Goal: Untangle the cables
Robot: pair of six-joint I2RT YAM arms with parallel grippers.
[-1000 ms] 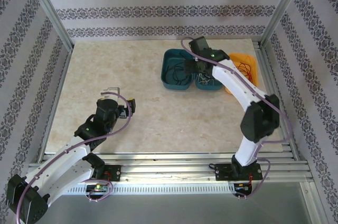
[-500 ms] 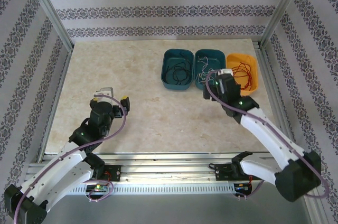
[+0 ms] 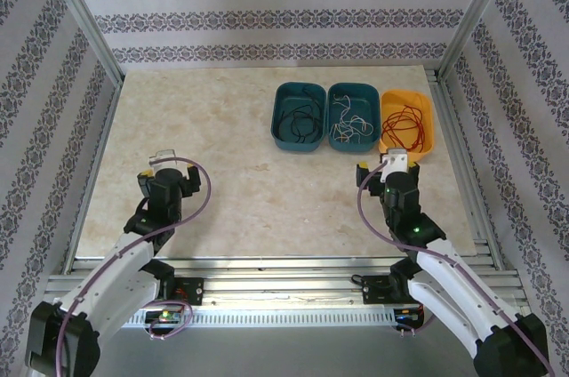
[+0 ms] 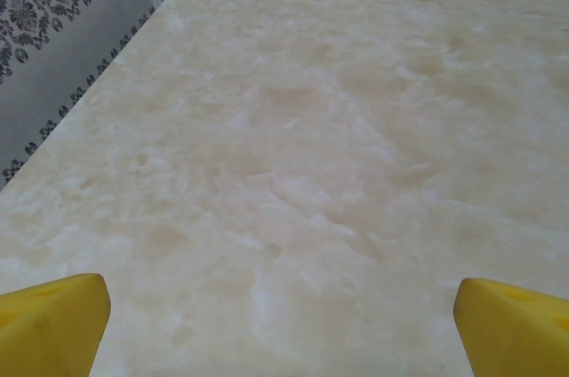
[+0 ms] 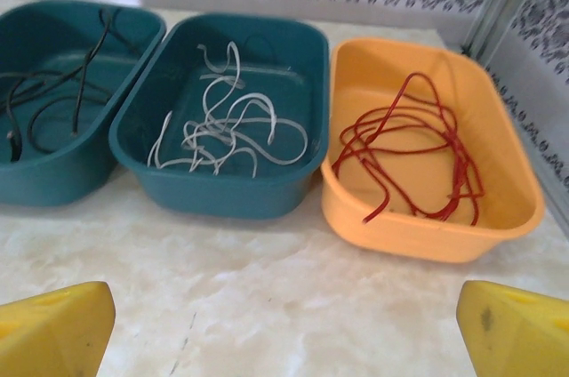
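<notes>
Loose black cables (image 5: 87,64), white cables (image 5: 218,132) and red cables (image 5: 409,141) lie in separate tubs (image 5: 222,195).

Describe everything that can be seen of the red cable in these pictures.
The red cable is a thin, flexible, plastic-looking wire. It lies slack in several loose, overlapping loops on the floor of the orange tub, which stands to the right of a teal tub. One free end points toward the tub's near wall. Whether it is one strand or several cannot be told. It touches only the tub, and no wire of another colour lies with it.

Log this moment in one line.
black cables: left teal tub | white cables: middle teal tub | red cables: orange tub | left claw: open, empty | right claw: open, empty
</notes>
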